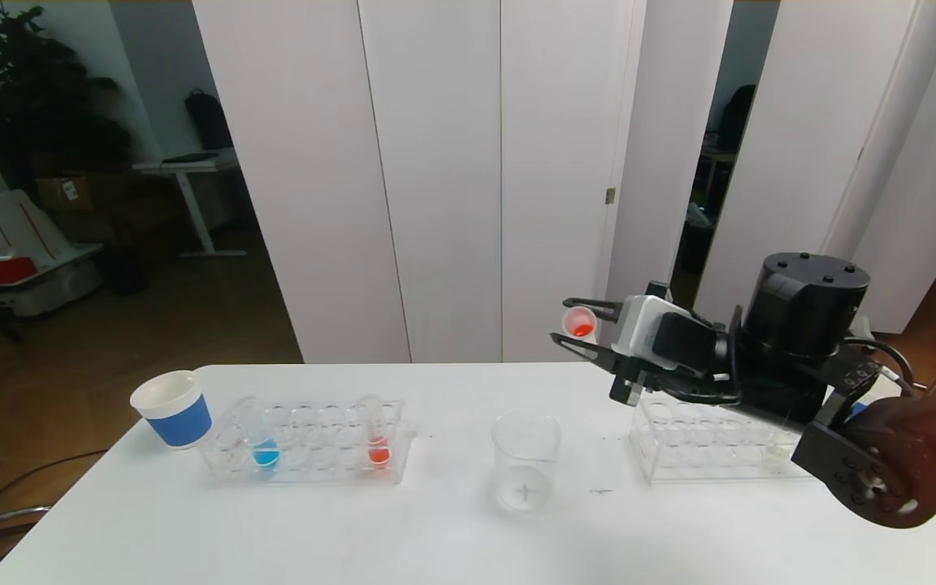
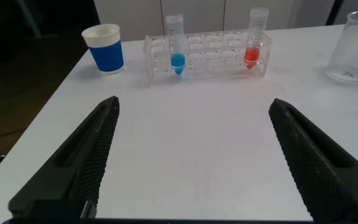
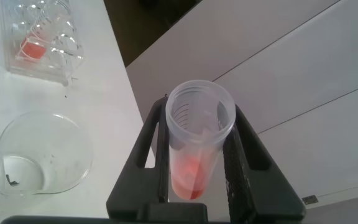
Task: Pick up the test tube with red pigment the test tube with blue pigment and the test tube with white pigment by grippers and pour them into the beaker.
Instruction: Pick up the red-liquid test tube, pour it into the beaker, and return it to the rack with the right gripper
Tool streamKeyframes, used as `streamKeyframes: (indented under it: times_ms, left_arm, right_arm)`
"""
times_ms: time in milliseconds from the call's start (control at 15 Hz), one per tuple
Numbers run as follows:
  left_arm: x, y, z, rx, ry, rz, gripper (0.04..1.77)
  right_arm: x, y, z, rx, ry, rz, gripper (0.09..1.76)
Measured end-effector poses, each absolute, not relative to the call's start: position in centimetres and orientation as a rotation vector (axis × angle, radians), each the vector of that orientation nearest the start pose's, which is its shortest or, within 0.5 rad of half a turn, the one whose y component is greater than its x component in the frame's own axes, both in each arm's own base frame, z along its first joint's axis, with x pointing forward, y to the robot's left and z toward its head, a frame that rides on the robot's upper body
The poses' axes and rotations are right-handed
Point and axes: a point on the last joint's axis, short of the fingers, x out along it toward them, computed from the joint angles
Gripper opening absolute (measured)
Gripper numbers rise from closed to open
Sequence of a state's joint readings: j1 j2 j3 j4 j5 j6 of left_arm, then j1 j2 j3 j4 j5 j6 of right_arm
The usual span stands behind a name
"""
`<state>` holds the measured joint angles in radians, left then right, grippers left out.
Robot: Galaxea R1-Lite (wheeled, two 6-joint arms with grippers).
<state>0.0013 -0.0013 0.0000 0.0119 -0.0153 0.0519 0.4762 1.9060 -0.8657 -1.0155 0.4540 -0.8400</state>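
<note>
Right claw clamps a tube of red liquid, tipped sideways, raised above the tabletop.
Beaker stands below, centre; blue tube sits in the left rack; left claw hovers wide, holding nothing.

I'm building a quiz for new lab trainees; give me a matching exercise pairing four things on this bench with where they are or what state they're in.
Column A
1. test tube with red pigment
2. test tube with blue pigment
3. beaker
4. paper cup

Column B
a. empty, on the table between the two racks
b. standing in the left rack
c. held in the right pincer
d. beside the left rack's outer end

Pairs: 1-c, 2-b, 3-a, 4-d
</note>
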Motion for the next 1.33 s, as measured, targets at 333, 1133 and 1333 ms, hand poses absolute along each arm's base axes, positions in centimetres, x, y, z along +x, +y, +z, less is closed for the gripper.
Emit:
streamKeyframes:
  times_ms: [333,1133,1333]
  left_arm:
    - [-2.3,0.0,7.4,0.052,0.011,-0.014,1.72]
    - [-2.3,0.0,7.4,0.052,0.010,-0.014,1.72]
    - [-2.3,0.0,7.4,0.052,0.010,-0.014,1.72]
  right_arm:
    - [31.3,16.9,17.4,-0.901,-0.475,0.895,0.58]
    - [33.4,16.9,15.7,-1.083,-0.645,0.948,0.58]
    - [33.5,17.0,15.3,-1.098,-0.663,0.959,0.58]
